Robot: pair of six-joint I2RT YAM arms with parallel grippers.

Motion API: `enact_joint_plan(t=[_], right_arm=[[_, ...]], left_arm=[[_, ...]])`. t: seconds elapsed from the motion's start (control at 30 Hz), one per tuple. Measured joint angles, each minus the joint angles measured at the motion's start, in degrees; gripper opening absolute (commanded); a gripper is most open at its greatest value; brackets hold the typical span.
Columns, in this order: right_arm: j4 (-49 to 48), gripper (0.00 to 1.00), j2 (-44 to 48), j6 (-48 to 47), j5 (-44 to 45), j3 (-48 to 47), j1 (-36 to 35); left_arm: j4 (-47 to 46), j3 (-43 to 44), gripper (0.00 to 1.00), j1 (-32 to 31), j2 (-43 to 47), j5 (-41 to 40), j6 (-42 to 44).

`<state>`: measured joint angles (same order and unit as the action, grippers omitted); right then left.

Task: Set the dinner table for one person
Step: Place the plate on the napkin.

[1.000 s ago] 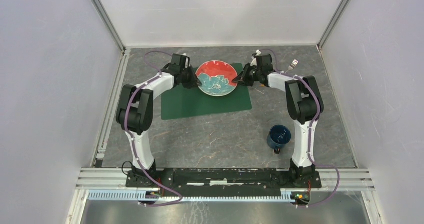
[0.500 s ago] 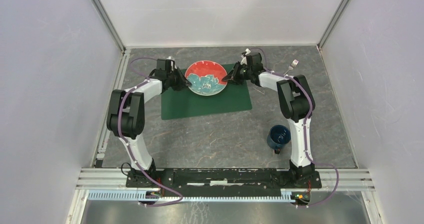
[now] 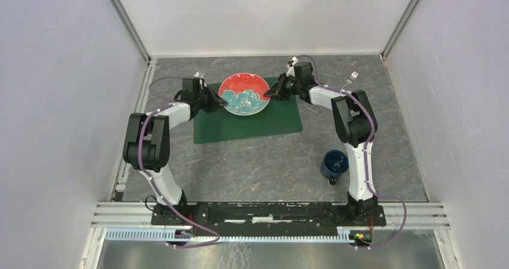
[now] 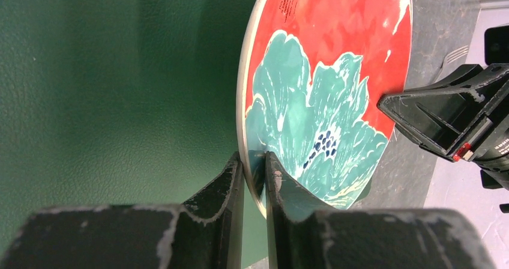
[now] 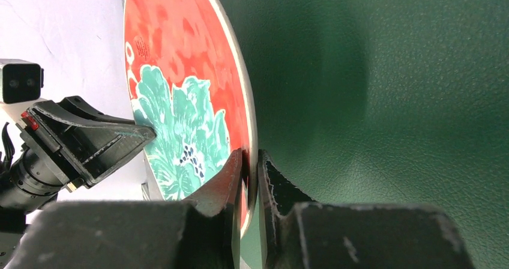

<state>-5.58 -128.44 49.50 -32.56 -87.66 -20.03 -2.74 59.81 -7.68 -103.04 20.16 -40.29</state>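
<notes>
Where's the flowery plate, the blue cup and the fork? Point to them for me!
plate (image 3: 243, 93): top view, the middle of its flower picture.
blue cup (image 3: 335, 161): top view, its dark inside.
fork (image 3: 353, 75): top view, its prongs.

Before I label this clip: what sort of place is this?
Likely a robot test cell, not a home: white panel walls on aluminium framing enclose the dinner table, with two arms bolted on.

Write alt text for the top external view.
The left gripper and right gripper clamp opposite edges of a red-and-teal floral plate over a dark green placemat on the grey dinner table. A blue mug and a fork sit to the right.
</notes>
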Motion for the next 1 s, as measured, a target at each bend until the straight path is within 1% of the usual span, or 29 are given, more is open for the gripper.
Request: enact_joint_plan(t=[0.37, 0.7, 1.0], right_arm=[[0.0, 0.0, 0.0, -0.1, -2.3, 0.0, -1.0], [0.1, 0.0, 0.0, -1.2, -3.4, 2.4, -1.7], [0.2, 0.0, 0.0, -1.8, -3.5, 4.3, -2.0]], left_arm=[[-2.6, -7.4, 0.02, 0.8, 5.7, -0.2, -2.6], [-5.6, -13.4, 0.02, 0.9, 8.1, -0.2, -4.5], [-6.0, -15.2, 0.02, 0.9, 8.0, -0.1, -5.1]])
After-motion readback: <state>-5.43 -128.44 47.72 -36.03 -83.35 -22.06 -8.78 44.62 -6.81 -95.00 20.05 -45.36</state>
